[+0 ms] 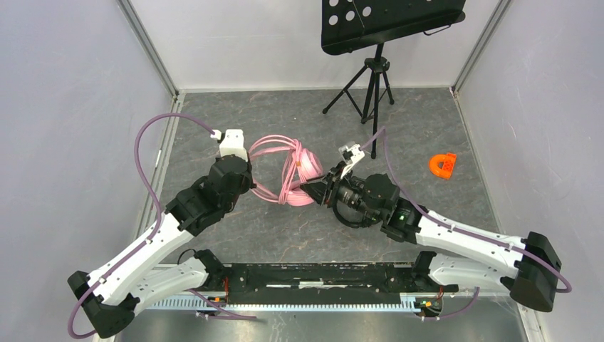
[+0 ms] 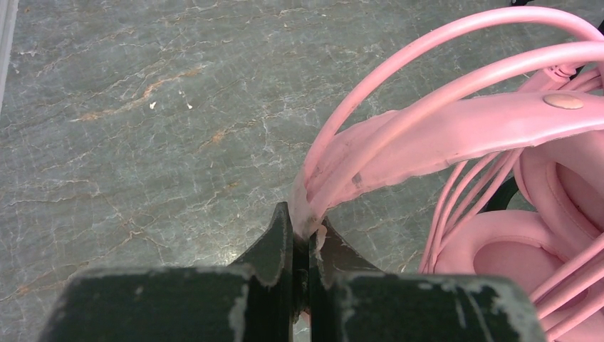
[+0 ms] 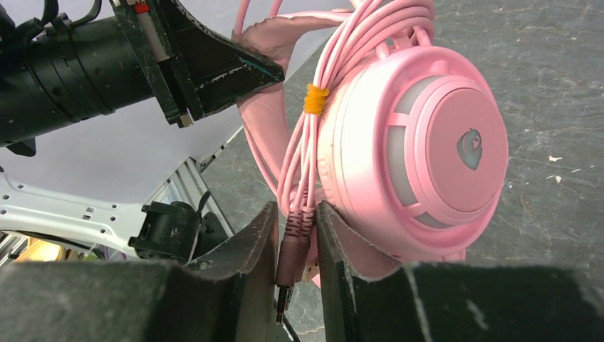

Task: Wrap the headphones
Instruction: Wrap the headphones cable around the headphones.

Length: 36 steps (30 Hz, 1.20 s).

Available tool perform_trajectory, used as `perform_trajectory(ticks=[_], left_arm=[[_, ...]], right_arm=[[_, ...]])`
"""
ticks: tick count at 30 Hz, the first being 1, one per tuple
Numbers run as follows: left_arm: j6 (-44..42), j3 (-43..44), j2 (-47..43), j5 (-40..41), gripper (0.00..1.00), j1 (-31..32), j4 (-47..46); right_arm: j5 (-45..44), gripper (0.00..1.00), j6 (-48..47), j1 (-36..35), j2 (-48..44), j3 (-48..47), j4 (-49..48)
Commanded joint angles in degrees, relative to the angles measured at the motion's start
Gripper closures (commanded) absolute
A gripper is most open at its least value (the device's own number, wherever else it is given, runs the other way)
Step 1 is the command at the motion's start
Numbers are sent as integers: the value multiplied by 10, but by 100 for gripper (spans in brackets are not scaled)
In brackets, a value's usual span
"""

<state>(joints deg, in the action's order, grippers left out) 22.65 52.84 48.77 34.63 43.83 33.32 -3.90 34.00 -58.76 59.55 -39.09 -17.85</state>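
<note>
Fingers of your left gripper point(image 2: 305, 228) clamp the band of the pink headset point(image 2: 463, 132); your right gripper point(image 3: 298, 214) is part open around the pink cable point(image 3: 303, 149) at its plugs, ear cup just beside those fingers

I can see two robot arms, a left arm point(image 1: 160, 239) and a right arm point(image 1: 456, 235). There is one pink headset point(image 1: 285, 171). It has two soft ear cups point(image 2: 498, 249). One yellow band point(image 3: 315, 98) sits on its one cable point(image 3: 299, 164). There is one little orange piece point(image 1: 442, 165) and one black music stand point(image 1: 384, 21).
</note>
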Motion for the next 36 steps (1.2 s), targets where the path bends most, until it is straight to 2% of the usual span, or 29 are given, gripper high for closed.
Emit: perform_trajectory(ticks=[1, 6, 9, 14, 18, 23, 31, 36], left_arm=[[53, 18, -15, 15, 98, -2, -84], [51, 21, -14, 9, 98, -2, -81], [46, 21, -14, 10, 98, -2, -81], [49, 20, -14, 5, 98, -2, -82], [54, 22, -8, -2, 98, -2, -81], [57, 24, -5, -6, 98, -2, -81], [67, 27, -7, -24, 98, -2, -78], [102, 26, -14, -75, 98, -2, -78]], right_arm=[[-18, 67, -19, -3, -26, 2, 5], [-19, 55, -41, -3, -59, 8, 27], [-23, 54, -55, -2, -89, 9, 40], [-21, 58, -82, -3, -108, -18, 82], [0, 64, -98, -8, -79, -58, 121], [1, 66, -102, -28, -47, -69, 117], [-81, 71, -115, -52, -10, -65, 111], [-129, 77, -114, -58, 14, -49, 71]])
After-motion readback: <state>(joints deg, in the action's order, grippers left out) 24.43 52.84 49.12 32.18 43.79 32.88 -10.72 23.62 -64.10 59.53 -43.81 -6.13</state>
